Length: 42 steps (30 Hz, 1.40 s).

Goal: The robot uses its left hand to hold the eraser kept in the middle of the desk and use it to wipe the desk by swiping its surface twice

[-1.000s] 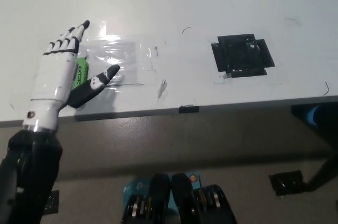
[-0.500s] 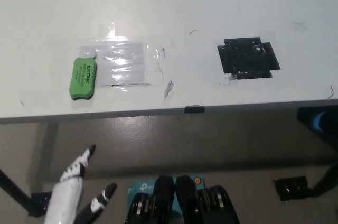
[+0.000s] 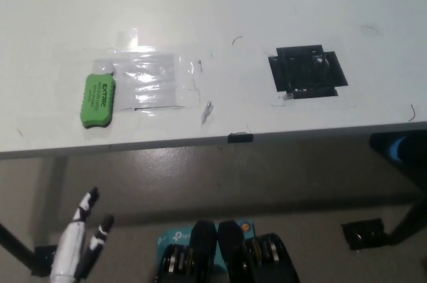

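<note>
1. Since a second ago the left hand [image 3: 77, 246] has left the desk [image 3: 213, 3] and dropped below its front edge; the green eraser [image 3: 98, 100], then under that hand, now lies uncovered.
2. The left hand hangs low at the picture's lower left, well apart from the eraser, holding nothing, fingers extended and slightly parted.
3. The eraser lies flat near the desk's front edge, toward its left side, long axis running front to back, tilted slightly.
4. Just right of the eraser, touching it, is a patch of clear tape [image 3: 150, 81].
5. Farther right is a black tape square [image 3: 307, 71], near the front edge.
6. The right hand is out of view.
</note>
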Tool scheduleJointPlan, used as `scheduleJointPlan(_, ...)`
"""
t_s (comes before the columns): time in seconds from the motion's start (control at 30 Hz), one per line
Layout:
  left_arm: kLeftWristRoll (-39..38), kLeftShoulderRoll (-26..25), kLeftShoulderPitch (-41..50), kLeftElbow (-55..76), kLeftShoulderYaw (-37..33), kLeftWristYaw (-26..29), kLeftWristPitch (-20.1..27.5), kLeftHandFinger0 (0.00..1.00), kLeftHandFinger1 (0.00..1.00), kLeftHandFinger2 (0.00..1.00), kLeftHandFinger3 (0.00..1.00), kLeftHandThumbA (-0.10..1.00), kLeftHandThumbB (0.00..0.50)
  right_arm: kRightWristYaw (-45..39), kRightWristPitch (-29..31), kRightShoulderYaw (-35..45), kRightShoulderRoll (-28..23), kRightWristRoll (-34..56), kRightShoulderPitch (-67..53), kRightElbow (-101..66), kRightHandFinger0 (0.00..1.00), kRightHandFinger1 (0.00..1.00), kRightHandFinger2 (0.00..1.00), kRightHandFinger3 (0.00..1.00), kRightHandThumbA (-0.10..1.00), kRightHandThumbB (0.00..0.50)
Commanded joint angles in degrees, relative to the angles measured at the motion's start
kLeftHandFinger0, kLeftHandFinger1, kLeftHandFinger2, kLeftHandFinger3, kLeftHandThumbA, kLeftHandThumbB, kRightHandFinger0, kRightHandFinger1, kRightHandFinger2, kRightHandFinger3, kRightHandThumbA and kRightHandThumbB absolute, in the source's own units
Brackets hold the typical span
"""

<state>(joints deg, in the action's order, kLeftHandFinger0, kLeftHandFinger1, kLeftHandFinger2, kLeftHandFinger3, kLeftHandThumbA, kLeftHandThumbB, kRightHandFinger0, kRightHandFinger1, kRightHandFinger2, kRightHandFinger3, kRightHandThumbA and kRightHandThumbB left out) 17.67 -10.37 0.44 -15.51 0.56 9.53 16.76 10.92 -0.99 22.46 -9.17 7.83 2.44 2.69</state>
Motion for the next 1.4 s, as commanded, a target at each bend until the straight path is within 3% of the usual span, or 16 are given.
scheduleJointPlan(0.0, -6.6, 1.2, -2.1, -1.9, 2.1, -1.2, -0.5, 1.0, 1.0, 1.0, 1.0, 1.0, 0.284, -1.1, 1.0, -0.2, -1.1, 0.7, 0.7, -0.3, 1.0, 1.0, 1.0, 1.0, 1.0, 0.269)
scheduleJointPlan(0.13, -7.9, 1.3, -2.4, -3.3, 2.8, -2.0, -0.3, 1.0, 1.0, 1.0, 1.0, 1.0, 0.254, -1.3, 1.2, -0.5, -1.1, 0.6, 0.1, -0.2, 1.0, 1.0, 1.0, 1.0, 1.0, 0.27)
scheduleJointPlan(0.2, -12.2, 2.2, -2.1, -2.1, 4.4, -3.7, -2.4, 1.0, 1.0, 1.0, 1.0, 1.0, 0.273, -1.8, 0.3, -0.3, -1.0, 1.7, -0.1, -0.6, 1.0, 1.0, 1.0, 1.0, 1.0, 0.259)
scheduleJointPlan(0.3, -17.6, 3.2, -1.7, -0.7, 6.3, -6.1, -3.9, 1.0, 1.0, 1.0, 1.0, 1.0, 0.299, -1.8, 0.6, -0.6, -1.3, 1.2, -0.3, -0.5, 1.0, 1.0, 1.0, 1.0, 1.0, 0.289)
scheduleJointPlan(0.53, -21.0, 2.3, -0.9, 2.5, 8.3, -8.2, -7.1, 1.0, 1.0, 1.0, 1.0, 1.0, 0.337, -1.4, 1.1, -1.7, -0.2, 0.3, 0.1, 0.1, 1.0, 1.0, 1.0, 1.0, 1.0, 0.285)
scheduleJointPlan(0.63, -21.8, 2.1, -1.9, 2.4, 8.6, -8.8, -7.7, 1.0, 1.0, 1.0, 1.0, 1.0, 0.314, -1.3, 0.8, -1.8, -0.2, 0.6, 0.8, 0.1, 1.0, 1.0, 1.0, 1.0, 1.0, 0.319)
scheduleJointPlan(0.77, -21.6, 2.2, -2.3, 2.5, 8.6, -8.5, -8.1, 1.0, 1.0, 1.0, 1.0, 1.0, 0.284, -1.2, -0.1, -1.7, -0.4, 0.7, 0.9, -0.2, 1.0, 1.0, 1.0, 1.0, 1.0, 0.306)
scheduleJointPlan(0.93, -22.2, 2.5, -2.6, 2.8, 8.9, -8.7, -8.8, 1.0, 1.0, 1.0, 1.0, 1.0, 0.299, -1.6, 0.9, -1.5, -0.7, 1.1, 0.9, 0.7, 1.0, 1.0, 1.0, 1.0, 1.0, 0.339)
scheduleJointPlan(1.2, -23.2, 2.7, -2.6, 3.4, 9.1, -8.7, -10.5, 1.0, 1.0, 1.0, 1.0, 1.0, 0.29, -2.2, -0.6, -2.0, -1.0, 0.7, 0.7, 0.1, 1.0, 1.0, 1.0, 1.0, 1.0, 0.3)
scheduleJointPlan(1.37, -23.4, 2.9, -3.0, 3.1, 9.3, -8.7, -10.4, 1.0, 1.0, 1.0, 1.0, 1.0, 0.27, -2.6, -1.7, -2.4, -1.3, 0.9, 1.0, -0.1, 1.0, 1.0, 1.0, 1.0, 1.0, 0.316)
